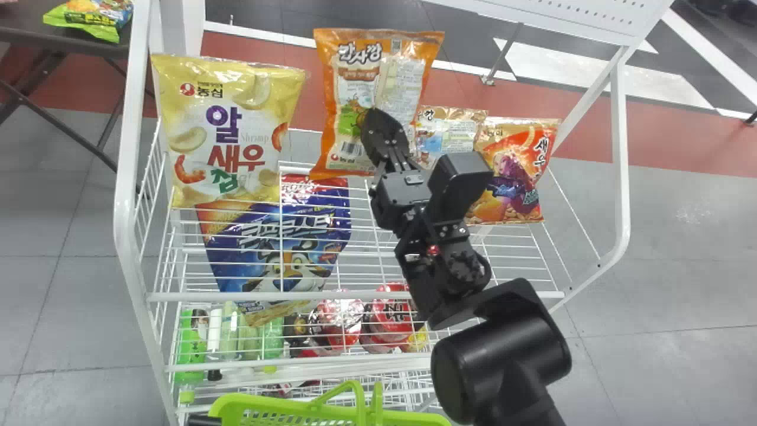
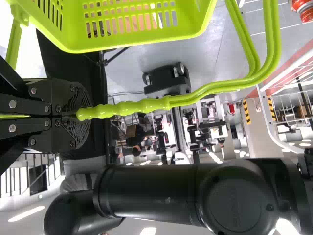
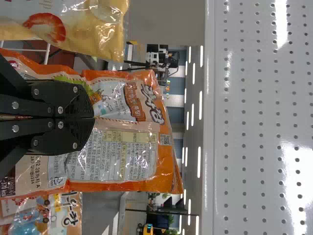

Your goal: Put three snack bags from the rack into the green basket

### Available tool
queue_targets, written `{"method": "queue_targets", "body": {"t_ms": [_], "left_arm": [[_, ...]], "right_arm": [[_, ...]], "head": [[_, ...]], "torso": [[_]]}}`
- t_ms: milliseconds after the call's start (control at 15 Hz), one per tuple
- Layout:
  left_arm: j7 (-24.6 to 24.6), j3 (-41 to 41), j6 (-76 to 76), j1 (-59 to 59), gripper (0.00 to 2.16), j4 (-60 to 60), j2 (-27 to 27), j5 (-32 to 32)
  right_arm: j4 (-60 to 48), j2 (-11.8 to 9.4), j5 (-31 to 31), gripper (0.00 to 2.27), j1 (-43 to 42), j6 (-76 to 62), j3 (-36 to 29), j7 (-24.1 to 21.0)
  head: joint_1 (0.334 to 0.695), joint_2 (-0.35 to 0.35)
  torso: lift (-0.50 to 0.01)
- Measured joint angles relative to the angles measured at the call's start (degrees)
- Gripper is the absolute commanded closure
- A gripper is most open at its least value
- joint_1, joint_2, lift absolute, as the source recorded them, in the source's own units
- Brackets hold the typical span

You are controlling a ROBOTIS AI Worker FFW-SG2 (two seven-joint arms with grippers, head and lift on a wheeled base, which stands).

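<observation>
Nearest is the black right arm (image 1: pixel 502 355), near the front on the right, and it goes out over the big white rack (image 1: pixel 124 207). Near the front, a bit to the left, is the green basket (image 1: pixel 230 403). The left gripper (image 2: pixel 80 115) is squeezed tight on the basket's handle (image 2: pixel 142 105). The right gripper (image 3: pixel 92 117) is pinched closed on the back of the orange bag (image 3: pixel 120 166), at the far side of the rack.

So I think this is the grabbing part for one bag. Next, the arm should lift the bag up, clear of the wires, and bring it back to the near side, over the basket. It should go softly, since the bag could slip or bump the yellow bag.

Now count, big to small. One rack. One basket. Five snack bags at the rack: the yellow bag (image 1: pixel 227 133) on the left, the blue bag (image 1: pixel 284 242) nearer, the orange one in the middle, the red bag (image 1: pixel 514 171) on the right, and the pale bag (image 1: pixel 452 127) beside it. I cannot tell how many are in the basket.
</observation>
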Motion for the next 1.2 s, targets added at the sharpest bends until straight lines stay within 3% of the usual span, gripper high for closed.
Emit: {"method": "queue_targets", "body": {"t_ms": [400, 667, 933, 1200], "left_arm": [[0.2, -0.4, 0.1, 0.0, 1.39, -0.2, 0.0, -0.4], [-0.2, 0.1, -0.1, 0.0, 1.39, -0.4, 0.0, 0.0], [-0.7, 3.1, -2.8, 1.1, 1.39, -0.4, 0.0, 0.9], [-1.1, 5.8, -3.8, 1.2, 1.39, -0.4, 0.0, 1.9]], "right_arm": [[-14.7, -2.7, -2.9, 2.24, 11.3, 5.8, -2.6, 1.3], [-24.3, -3.6, -8.6, 2.24, 23.3, 9.8, -9.3, 5.5], [-29.9, -7.1, -10.4, 2.24, 30.6, 16.0, -12.3, 7.5], [-34.9, -8.1, -11.6, 2.24, 40.0, 18.6, -18.6, 12.4]], "head": [[0.695, -0.35], [0.695, -0.35], [0.695, -0.35], [0.695, -0.35]], "torso": [[0.0], [0.0], [0.0], [0.0]]}}
